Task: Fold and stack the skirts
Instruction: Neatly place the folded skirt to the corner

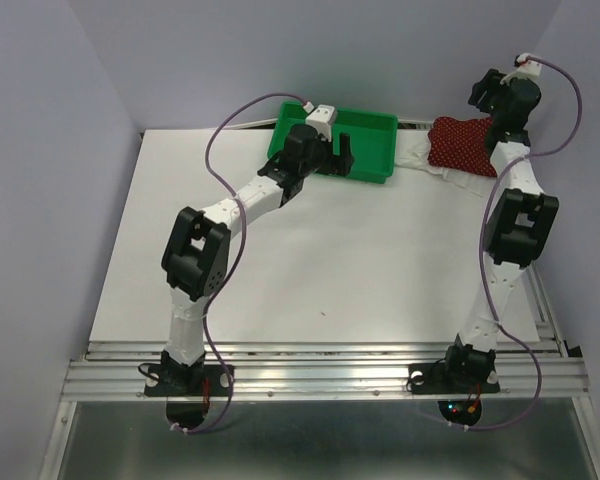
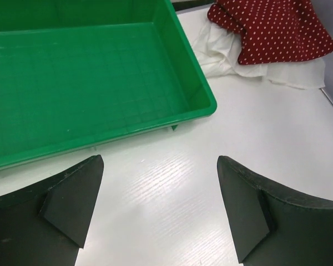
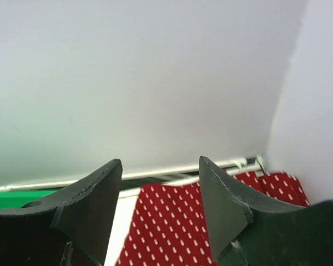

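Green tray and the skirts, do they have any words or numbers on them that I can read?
None: no words, numbers or labels can be read in any view. The green tray is plain, the dark red skirt has only white dots, and the white skirt is blank.

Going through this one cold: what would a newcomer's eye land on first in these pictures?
The bright green tray at the table's far edge stands out first, with the left gripper open just before its near rim. Next comes the dark red dotted skirt, lying on the white skirt in the far right corner, with the right gripper open and empty above it.
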Motion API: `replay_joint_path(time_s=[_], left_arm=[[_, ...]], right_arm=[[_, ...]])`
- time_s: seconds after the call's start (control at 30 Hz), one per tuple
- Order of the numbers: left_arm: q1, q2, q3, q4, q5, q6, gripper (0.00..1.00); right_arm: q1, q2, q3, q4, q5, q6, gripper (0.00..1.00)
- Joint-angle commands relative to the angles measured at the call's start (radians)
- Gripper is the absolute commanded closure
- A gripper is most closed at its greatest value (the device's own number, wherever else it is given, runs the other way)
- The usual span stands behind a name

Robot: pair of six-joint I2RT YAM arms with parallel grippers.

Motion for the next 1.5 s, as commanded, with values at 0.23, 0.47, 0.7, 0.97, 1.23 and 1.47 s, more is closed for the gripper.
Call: replay_joint_path(time_s=[0.23, 0.47, 0.7, 0.97, 1.23, 1.47], left_arm=[[0.085, -0.128, -0.017, -0.069, 0.021, -0.039, 0.04], [0.111, -0.146, 0.017, -0.118, 0.035, -0.080, 0.04], [0.119, -0.171, 0.023, -0.159, 0.031, -0.100, 0.04], [0.119, -0.175, 0.027, -0.173, 0.041, -0.080, 0.04], [0.135, -0.113, 0.217, -0.345, 0.058, 0.056, 0.01], [0.250, -0.119, 0.319, -0.526, 0.167, 0.139, 0.01]], right_arm=[[0.009, 0.230, 0.075, -0.088, 0.094, -0.072, 0.32], [0.027, 0.311, 0.038, -0.134, -0.085, -0.087, 0.20], [0.046, 0.363, 0.049, -0.229, -0.392, -0.079, 0.19], [0.058, 0.356, 0.057, -0.295, -0.449, -0.064, 0.17], [0.058, 0.190, 0.029, -0.212, -0.325, 0.074, 0.00], [0.058, -0.062, 0.009, -0.244, -0.254, 0.066, 0.00]])
